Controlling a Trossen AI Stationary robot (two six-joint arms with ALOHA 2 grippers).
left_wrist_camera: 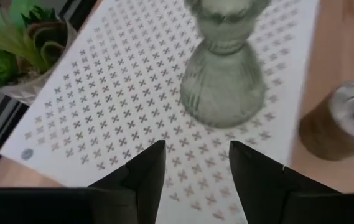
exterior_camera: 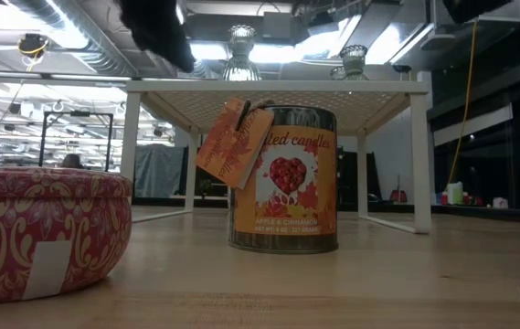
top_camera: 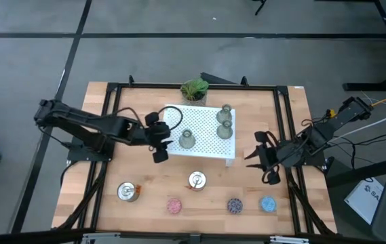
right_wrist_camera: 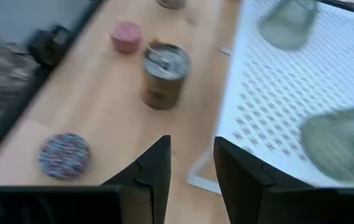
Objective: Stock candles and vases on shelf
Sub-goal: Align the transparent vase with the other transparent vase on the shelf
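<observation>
Progress: roughly a third done by my read; all three vases were on the shelf (top_camera: 203,150), no candle was.
Vases: one (top_camera: 186,139) stood near the shelf's left edge toward its front; two more (top_camera: 224,113) (top_camera: 224,129) stood close together near the right edge, toward the back.
Candles: five were on the desk (top_camera: 294,122) in front of the shelf.
Tin candles: one (top_camera: 127,192) sat near the desk's front-left corner, the other (top_camera: 197,180) just in front of the shelf's front edge.
Coloured candles: pink (top_camera: 174,205), dark blue-purple (top_camera: 235,205) and light blue (top_camera: 268,202) sat in a row along the desk's front edge.
Left gripper: the left gripper (left_wrist_camera: 192,165) hung over the shelf's left edge just short of the near vase, jaws narrowly apart with nothing between them.
Right gripper: the right gripper (right_wrist_camera: 192,158) waited off the shelf's right edge, jaws at a narrow gap, empty.
Remaining: five candles to lift onto the shelf, as I judge it.
Writing: the tin's orange label read "...led candles" and "APPLE & CINNAMON"; a smaller line below was too small to read.
Tag: an orange paper tag (exterior_camera: 235,139) hung on that tin, print unreadable.
Other: a potted plant (top_camera: 194,89) sat at the shelf's back edge.
</observation>
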